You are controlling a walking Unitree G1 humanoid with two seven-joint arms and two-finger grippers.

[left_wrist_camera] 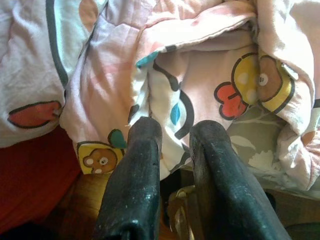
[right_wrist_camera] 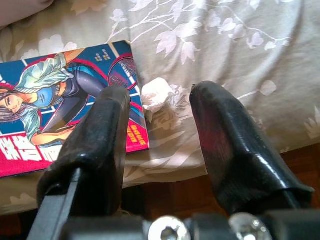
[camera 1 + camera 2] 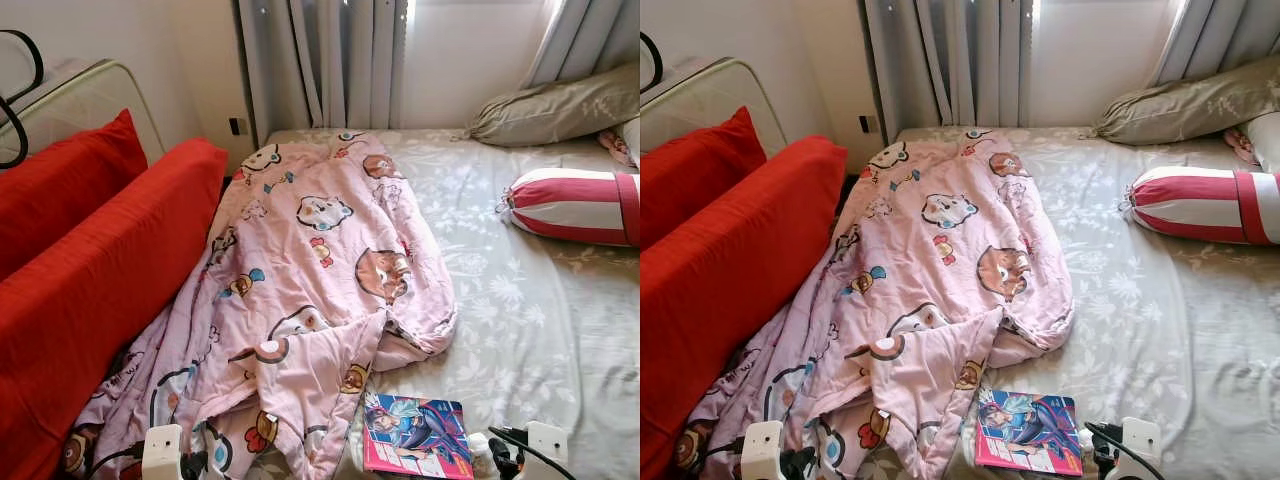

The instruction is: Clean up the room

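A crumpled pink cartoon blanket (image 3: 310, 270) lies lengthwise on the left half of the bed (image 3: 540, 330), and its lower end spills over the foot edge. A comic book (image 3: 417, 435) with a blue and pink cover lies flat at the foot of the bed. Right beside it is a small crumpled white tissue (image 2: 156, 93). My right gripper (image 2: 160, 100) is open, low at the bed's foot edge, with its fingers framing the tissue and the book's corner. My left gripper (image 1: 176, 131) sits at the hanging blanket edge, its fingers a narrow gap apart with nothing between them.
Red cushions (image 3: 90, 270) run along the bed's left side. A red-and-white striped bolster (image 3: 575, 205) and an olive pillow (image 3: 560, 108) lie at the far right. Grey curtains (image 3: 320, 60) hang behind the bed. Wooden floor (image 2: 165, 192) shows under the foot edge.
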